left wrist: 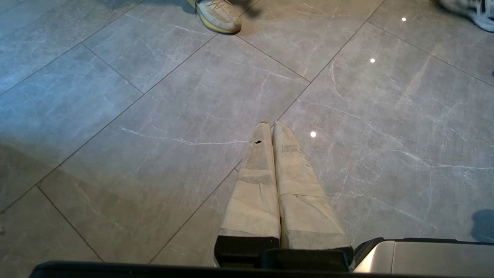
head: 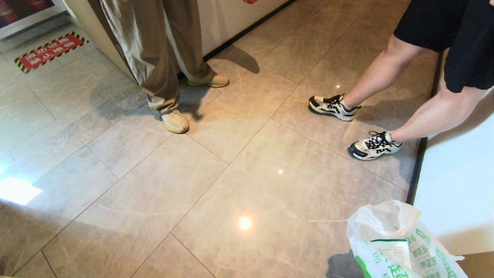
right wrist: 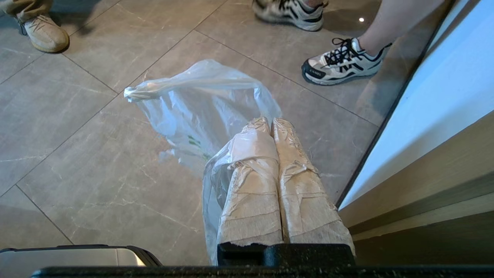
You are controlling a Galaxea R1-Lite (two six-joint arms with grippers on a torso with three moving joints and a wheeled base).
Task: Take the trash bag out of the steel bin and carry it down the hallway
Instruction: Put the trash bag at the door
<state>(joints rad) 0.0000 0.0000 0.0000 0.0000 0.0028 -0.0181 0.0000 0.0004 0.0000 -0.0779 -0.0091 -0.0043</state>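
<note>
The right tool [right wrist: 270, 122] had its two taped fingers pressed together, and a loop of the trash bag [right wrist: 200, 104] was wrapped over one finger, so the bag hung from it. The left tool [left wrist: 269, 125] was closed too and held nothing; it just pointed down at the floor tiles [left wrist: 154, 127]. In the head view the trash bag [head: 401, 243] sat at about five o'clock, low and close to the robot, next to the white wall [head: 455, 181]. No steel bin showed in any picture, so the bag looked already out of the bin. The robot seemed to be in the hallway, so the carrying part looked under way, with more hallway left to go. From the right wrist, the bag's long side ran away from the tool toward eleven o'clock, and its knotted free handle [right wrist: 133, 92] pointed that way. Farther out, a person in tan trousers [head: 154, 50] stood at eleven o'clock. Another person in black shorts [head: 444, 27] stood at two o'clock. A red striped floor sign [head: 50, 51] lay at ten o'clock.
</note>
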